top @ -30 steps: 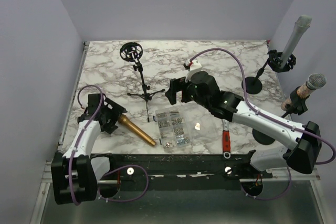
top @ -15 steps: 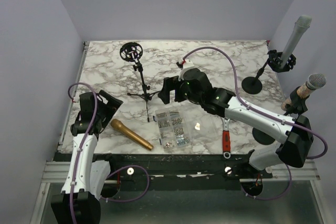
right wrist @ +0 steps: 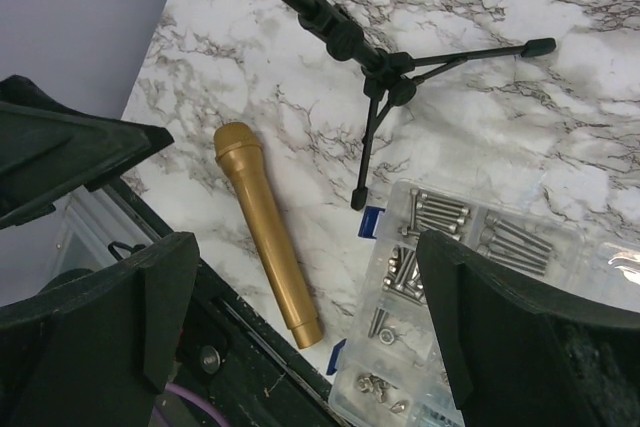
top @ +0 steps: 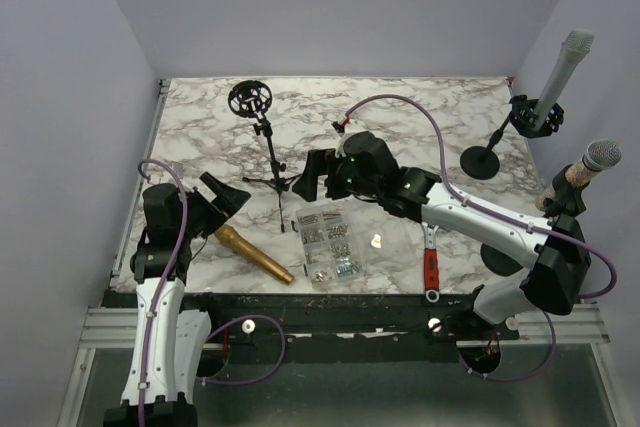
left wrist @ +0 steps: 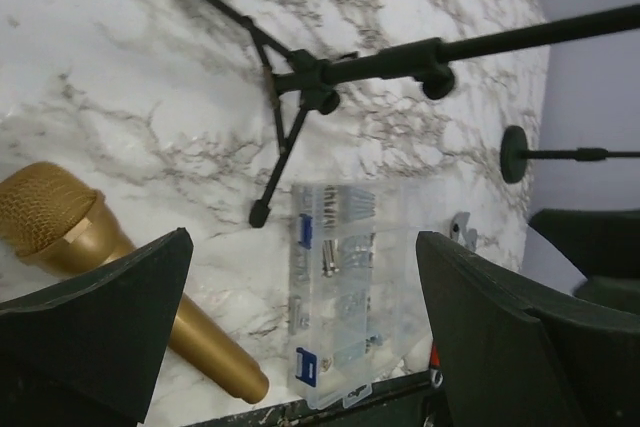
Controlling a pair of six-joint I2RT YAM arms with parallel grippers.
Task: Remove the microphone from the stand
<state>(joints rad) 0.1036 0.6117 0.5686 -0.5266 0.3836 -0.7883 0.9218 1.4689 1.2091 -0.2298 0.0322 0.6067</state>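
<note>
Your gold microphone [top: 258, 253] lies free near the counter's front-left corner, apart from the tripod stand [top: 272, 159]. The left gripper [top: 222, 197] and right gripper [top: 312, 175] stand spread and empty; lift them clear without nudging either.

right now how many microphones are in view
3. A gold microphone lies flat near the left front of the table, a grey microphone stands in the far-right stand, and a mesh-headed microphone sits at the right edge. None appears hidden.
</note>
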